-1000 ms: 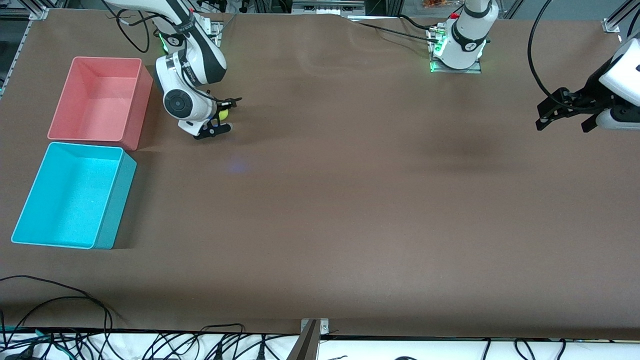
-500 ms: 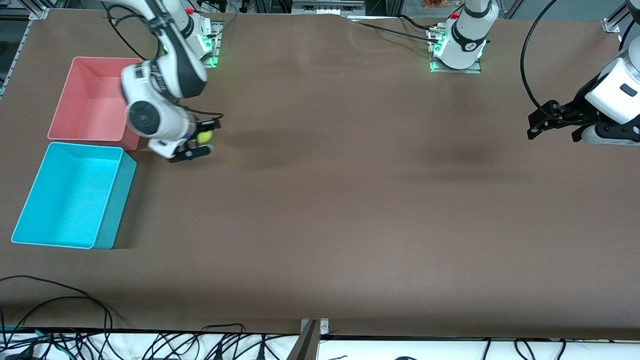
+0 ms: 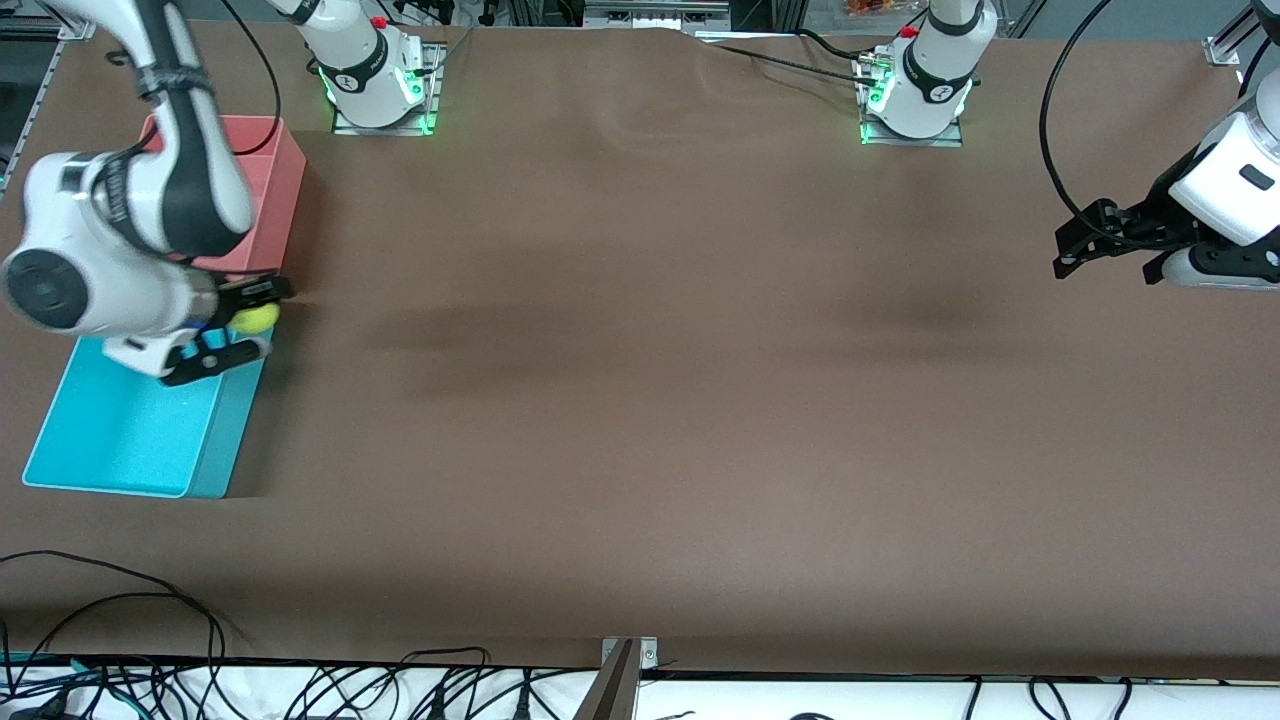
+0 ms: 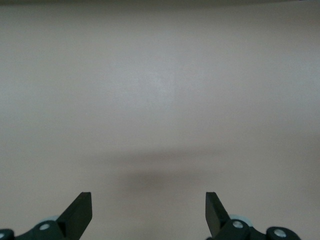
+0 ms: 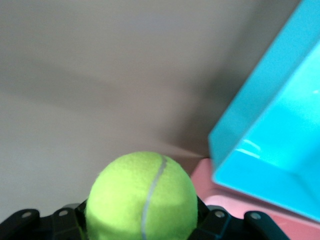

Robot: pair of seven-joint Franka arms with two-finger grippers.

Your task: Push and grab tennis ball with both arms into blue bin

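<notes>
Front view showed the right tool (image 3: 232,333) clamped on the tennis ball (image 3: 255,318), held up over the corner of the blue bin (image 3: 120,440) that lay beside the pink bin (image 3: 270,210). The bin's open middle lay nearer the front camera than the ball, so the carry likely needed to run that way before release. The left tool (image 3: 1085,240) waited, spread open, over the bench (image 3: 700,400) at its own end.

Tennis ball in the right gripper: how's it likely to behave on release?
The tennis ball is round, so it will probably roll or bounce. Its fuzzy felt likely grips well in the right gripper. It sits over the blue bin corner, so an early drop may miss. The left gripper waits, open.
</notes>
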